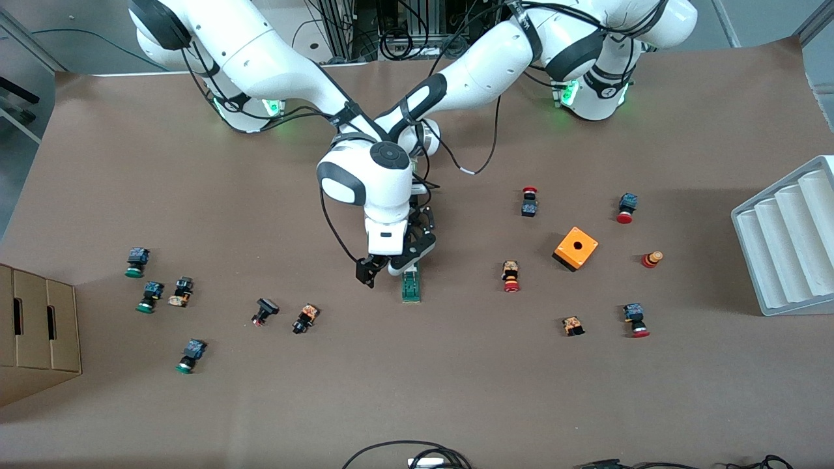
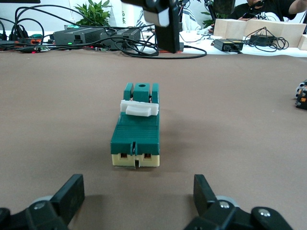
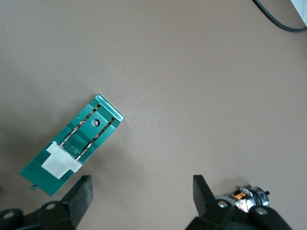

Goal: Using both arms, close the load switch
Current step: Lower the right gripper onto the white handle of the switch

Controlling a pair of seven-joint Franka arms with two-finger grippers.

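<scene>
The load switch point(image 1: 410, 286) is lying flat on the brown table point(image 1: 456, 391) near its middle, long axis pointing toward the front camera. One load switch only.

Front view: both arms are crossing above it. The left gripper point(image 1: 409, 259) is sitting low at the switch's end farther from the camera; the right gripper is hiding that end. The right gripper point(image 1: 368, 272) is hanging just beside the switch, toward the right arm's end of the table.

Left wrist view is giving what the front view is hiding: the switch's cream end face with its slots, the white lever point(image 2: 139, 109) lying across the green body, and the left gripper's fingers point(image 2: 69, 194) standing wide apart, the switch lying a little ahead of them, nothing gripped. The right gripper is hanging beside the switch.

Right wrist view is showing the switch from above: two grey metal blades point(image 3: 88, 134) running under the lever. The right gripper's fingers point(image 3: 81, 191) are spread wide and holding nothing; one push button point(image 3: 247, 201) is lying by one finger.

Count, front view: six push buttons toward the right arm's end, six more toward the left arm's end, one orange box point(image 1: 575, 248), one grey stepped tray point(image 1: 788, 241), one cardboard box point(image 1: 36, 332).
</scene>
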